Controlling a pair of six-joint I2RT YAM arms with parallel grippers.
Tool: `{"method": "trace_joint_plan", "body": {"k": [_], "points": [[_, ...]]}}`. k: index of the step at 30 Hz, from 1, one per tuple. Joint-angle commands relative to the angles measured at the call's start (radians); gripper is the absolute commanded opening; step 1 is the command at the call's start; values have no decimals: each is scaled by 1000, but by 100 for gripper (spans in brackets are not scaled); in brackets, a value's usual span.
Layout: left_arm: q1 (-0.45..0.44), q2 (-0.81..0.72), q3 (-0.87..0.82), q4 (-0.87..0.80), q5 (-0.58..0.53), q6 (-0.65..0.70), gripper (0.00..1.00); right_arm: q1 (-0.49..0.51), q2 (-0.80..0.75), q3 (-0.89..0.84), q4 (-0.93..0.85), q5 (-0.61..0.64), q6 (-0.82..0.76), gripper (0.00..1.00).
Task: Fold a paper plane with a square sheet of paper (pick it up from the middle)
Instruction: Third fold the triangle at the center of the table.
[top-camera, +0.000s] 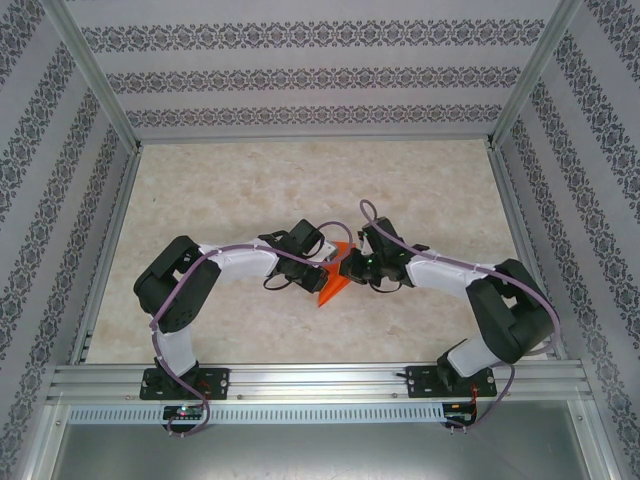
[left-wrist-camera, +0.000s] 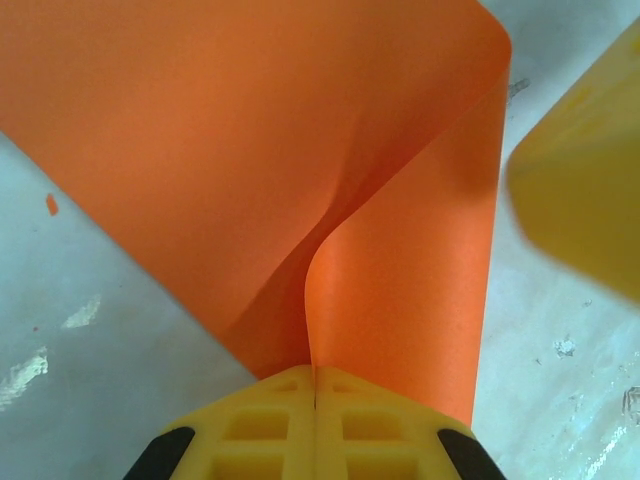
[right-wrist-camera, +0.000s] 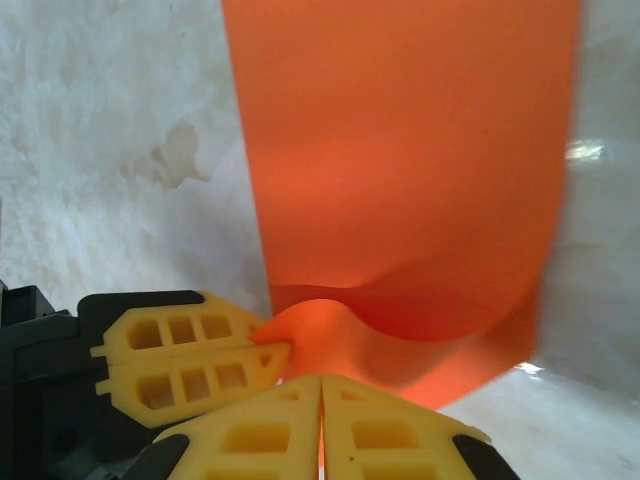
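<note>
Over the middle of the table (top-camera: 300, 190): square sheet of paper (top-camera: 330, 290) between left gripper (top-camera: 325, 266) on its left and right gripper (top-camera: 350, 268) on its right, pinched in the left gripper's closed jaws only. From the right wrist, left gripper's fingers (right-wrist-camera: 190, 355) touching the sheet just left of the right gripper's tips.

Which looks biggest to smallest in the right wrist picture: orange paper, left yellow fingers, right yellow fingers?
1. square sheet of paper
2. right end effector and left end effector look alike, so unranked.

Pale marbled table (top-camera: 300, 180), scuffed, glossy patches.
</note>
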Motion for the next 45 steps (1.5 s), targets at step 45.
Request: {"method": "trace_joint_plan", "body": {"k": [45], "points": [[11, 61, 40, -54, 47, 33, 0, -49, -17, -4, 10, 27, -3, 11]]}}
